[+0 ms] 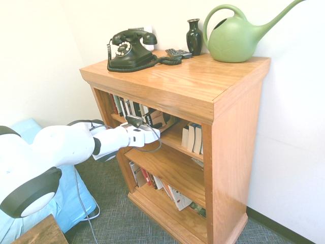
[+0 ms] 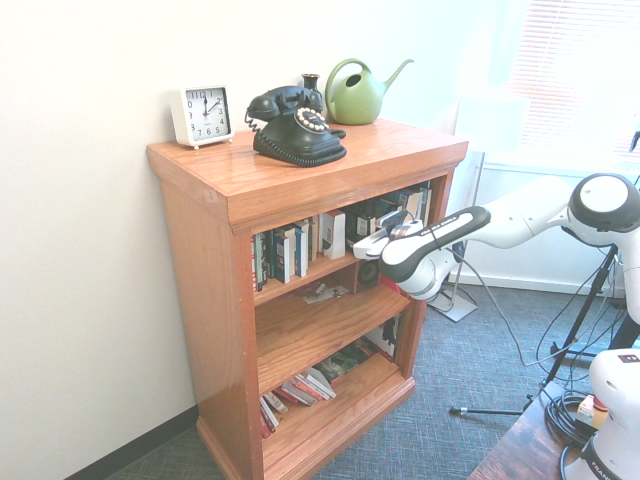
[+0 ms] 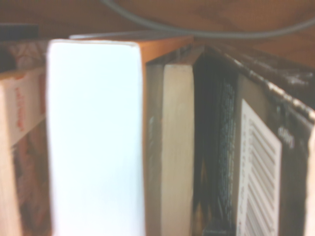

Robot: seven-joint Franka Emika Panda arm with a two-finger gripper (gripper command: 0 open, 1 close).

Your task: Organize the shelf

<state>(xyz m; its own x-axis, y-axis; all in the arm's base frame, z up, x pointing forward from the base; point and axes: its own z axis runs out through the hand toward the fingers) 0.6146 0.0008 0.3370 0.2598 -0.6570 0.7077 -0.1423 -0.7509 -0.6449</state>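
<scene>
- The shelf [image 1: 231,152] of honey oak stands on grey carpet against a white wall, with three open tiers.
- Its middle tier is mostly bare board.
- The pincer [image 1: 152,133] reaches among the top-tier books [image 2: 300,250]; whether it is open or closed cannot be told.
- On top: one black rotary phone [image 1: 131,50], one green watering can [image 1: 233,38], one dark vase [image 1: 194,36], one white clock [image 2: 203,114].

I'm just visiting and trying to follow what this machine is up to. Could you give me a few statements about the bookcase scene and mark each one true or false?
1. A black telephone sits on top of the shelf. True.
2. The watering can is red. False: it is green.
3. The gripper is at the top row of books. True.
4. The clock stands on the floor. False: it stands on the shelf top, by the wall.
5. The middle tier is packed with upright books. False: it is mostly bare.
</scene>
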